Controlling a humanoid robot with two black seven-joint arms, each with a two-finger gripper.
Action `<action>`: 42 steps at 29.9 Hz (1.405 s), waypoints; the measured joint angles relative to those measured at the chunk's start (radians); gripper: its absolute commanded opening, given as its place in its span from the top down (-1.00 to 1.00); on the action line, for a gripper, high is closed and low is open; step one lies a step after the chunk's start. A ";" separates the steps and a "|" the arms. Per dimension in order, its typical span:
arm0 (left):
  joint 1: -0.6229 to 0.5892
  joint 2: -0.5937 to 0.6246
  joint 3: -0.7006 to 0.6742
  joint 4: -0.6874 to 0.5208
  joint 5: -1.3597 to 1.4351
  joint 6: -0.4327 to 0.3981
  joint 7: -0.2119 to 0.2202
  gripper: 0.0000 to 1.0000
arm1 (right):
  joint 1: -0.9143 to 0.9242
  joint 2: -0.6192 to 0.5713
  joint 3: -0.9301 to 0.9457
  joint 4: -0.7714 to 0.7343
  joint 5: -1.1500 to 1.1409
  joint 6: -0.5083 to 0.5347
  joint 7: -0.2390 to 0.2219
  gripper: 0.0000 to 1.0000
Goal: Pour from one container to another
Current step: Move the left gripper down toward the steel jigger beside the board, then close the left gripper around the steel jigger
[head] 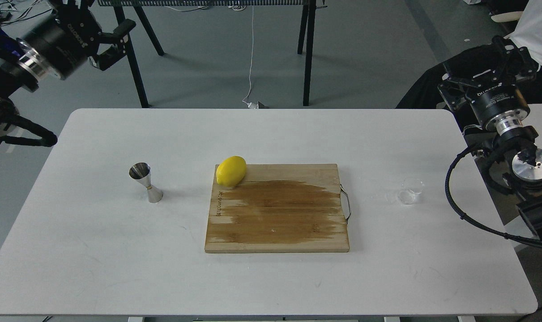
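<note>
The tiny clear cup [411,191] stands on the white table [96,250], right of the cutting board. At the left stands the shiny steel jigger [146,181], upright and alone. My left gripper [118,44] hangs high beyond the table's far-left corner, open and holding nothing, well away from the jigger. Past the table's right edge, my right gripper [483,65] is raised and open, behind and to the right of the cup. I cannot tell whether the cup holds anything.
A wooden cutting board [277,214] with a dark wet patch and a metal handle lies mid-table between the cup and the jigger. A yellow lemon [231,171] rests on its far-left corner. Black table legs [307,53] and a white cable show behind.
</note>
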 measured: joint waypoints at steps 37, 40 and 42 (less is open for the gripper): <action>0.566 -0.062 0.148 0.149 1.450 0.849 -0.078 -0.69 | -0.014 0.010 -0.019 -0.024 -0.007 0.000 -0.028 -1.00; 0.557 -0.115 0.147 0.232 1.468 0.865 -0.079 -0.69 | -0.015 0.009 -0.019 -0.025 -0.007 0.000 -0.028 -1.00; 0.542 -0.145 0.146 0.269 1.471 0.868 -0.083 -0.68 | -0.015 0.008 -0.019 -0.028 -0.007 0.000 -0.028 -1.00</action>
